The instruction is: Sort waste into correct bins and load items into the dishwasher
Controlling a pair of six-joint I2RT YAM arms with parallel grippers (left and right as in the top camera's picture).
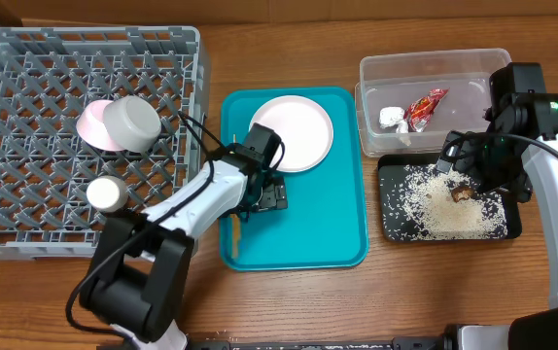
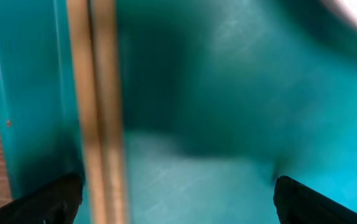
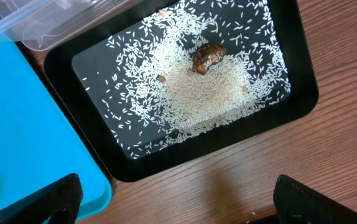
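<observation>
The left gripper (image 2: 178, 198) sits low over the teal tray (image 2: 228, 93) with jaws spread wide and empty; the wooden chopsticks (image 2: 97, 112) lie on the tray just inside one finger, near the tray's rim. The right gripper (image 3: 178, 199), jaws apart and holding nothing, hovers by the black tray (image 3: 82, 65) on the surface, which contains scattered rice (image 3: 197, 93) and a brown food scrap (image 3: 207, 56).

Soft, even light from above filled the overhead view, leaving only faint shadows on the teal tray (image 1: 328, 214). The left wrist view was badly blurred, its wooden sticks (image 2: 97, 112) smeared, with a dark shadow across the tray. The right wrist view was sharp, the rice (image 3: 203, 93) crisp on the black tray (image 3: 91, 68).
</observation>
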